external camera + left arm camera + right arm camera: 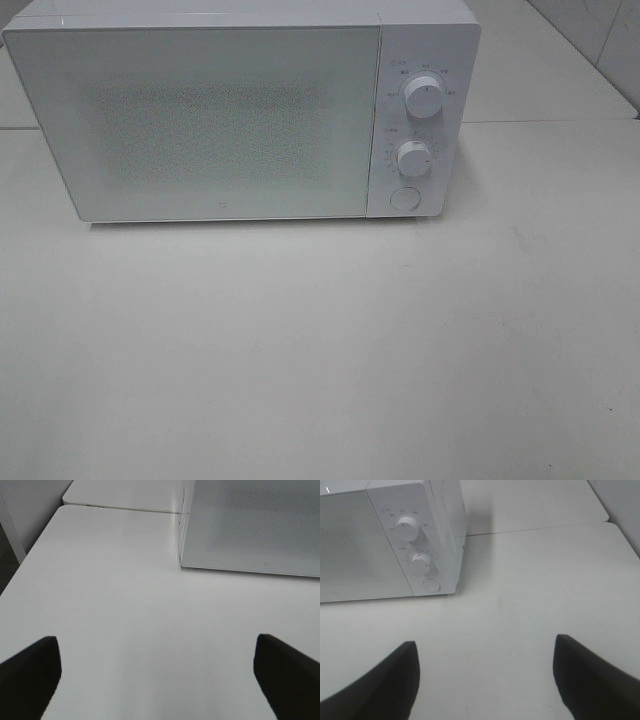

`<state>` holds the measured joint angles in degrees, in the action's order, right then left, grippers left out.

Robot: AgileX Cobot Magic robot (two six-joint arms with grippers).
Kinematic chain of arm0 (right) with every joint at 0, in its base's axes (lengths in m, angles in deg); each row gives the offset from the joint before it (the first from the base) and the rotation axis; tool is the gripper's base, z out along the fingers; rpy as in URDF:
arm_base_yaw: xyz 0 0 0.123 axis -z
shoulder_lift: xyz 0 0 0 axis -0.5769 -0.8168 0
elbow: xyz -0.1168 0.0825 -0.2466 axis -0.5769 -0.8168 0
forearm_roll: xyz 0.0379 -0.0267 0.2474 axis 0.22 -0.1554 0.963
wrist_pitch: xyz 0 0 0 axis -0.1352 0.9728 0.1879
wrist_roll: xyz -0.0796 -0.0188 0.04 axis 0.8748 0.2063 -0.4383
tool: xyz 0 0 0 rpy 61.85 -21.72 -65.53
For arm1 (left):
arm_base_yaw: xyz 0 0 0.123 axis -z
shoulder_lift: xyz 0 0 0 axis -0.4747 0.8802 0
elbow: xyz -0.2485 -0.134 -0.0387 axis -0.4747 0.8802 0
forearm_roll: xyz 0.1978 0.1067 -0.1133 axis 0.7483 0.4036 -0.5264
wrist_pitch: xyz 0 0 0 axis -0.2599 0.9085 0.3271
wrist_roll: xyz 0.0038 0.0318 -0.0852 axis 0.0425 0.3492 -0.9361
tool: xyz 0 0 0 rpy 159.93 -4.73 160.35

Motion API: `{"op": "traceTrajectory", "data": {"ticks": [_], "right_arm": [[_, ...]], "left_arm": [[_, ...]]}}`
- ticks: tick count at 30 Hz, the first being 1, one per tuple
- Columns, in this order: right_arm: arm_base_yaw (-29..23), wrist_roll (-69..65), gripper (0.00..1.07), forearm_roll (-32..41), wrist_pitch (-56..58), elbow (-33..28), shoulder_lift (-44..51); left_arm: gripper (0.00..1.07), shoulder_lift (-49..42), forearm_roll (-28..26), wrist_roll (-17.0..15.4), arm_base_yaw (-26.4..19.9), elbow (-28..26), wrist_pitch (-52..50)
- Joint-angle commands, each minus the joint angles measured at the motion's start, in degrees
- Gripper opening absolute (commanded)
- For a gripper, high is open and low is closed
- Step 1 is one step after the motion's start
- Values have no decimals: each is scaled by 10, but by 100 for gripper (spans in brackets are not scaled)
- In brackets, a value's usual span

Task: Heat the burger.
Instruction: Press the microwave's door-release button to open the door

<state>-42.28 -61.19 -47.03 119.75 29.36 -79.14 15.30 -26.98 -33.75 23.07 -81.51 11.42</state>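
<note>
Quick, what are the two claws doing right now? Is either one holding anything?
Left claw: open, holding nothing.
Right claw: open, holding nothing.

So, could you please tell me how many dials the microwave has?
2, both on the control panel of the microwave: the upper dial and the lower dial below it. The round button beneath them is not a dial. None looks hidden.

White microwave (240,110), fine grey dotted mesh on door; white table (320,350); black claw fingers (380,685).
</note>
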Motion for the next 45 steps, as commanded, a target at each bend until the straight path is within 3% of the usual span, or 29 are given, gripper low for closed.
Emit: {"op": "traceTrajectory", "data": {"ticks": [1,22,28,34,43,45], "right_arm": [[4,2,70,-1,-56,2,-36],[4,0,70,0,-227,2,-292],[4,-3,70,-7,-299,2,-357],[4,-40,70,-62,-388,2,-427],[4,-45,70,-62,-487,-2,-508],[4,-45,70,-62,-563,-25,-535]], "left_arm": [[100,-11,-3,-1,-1,2,-4],[100,-11,-3,-1,-1,2,-4],[100,-11,-3,-1,-1,2,-4],[100,-11,-3,-1,-1,2,-4],[100,-11,-3,-1,-1,2,-4],[100,-11,-3,-1,-1,2,-4]]}}
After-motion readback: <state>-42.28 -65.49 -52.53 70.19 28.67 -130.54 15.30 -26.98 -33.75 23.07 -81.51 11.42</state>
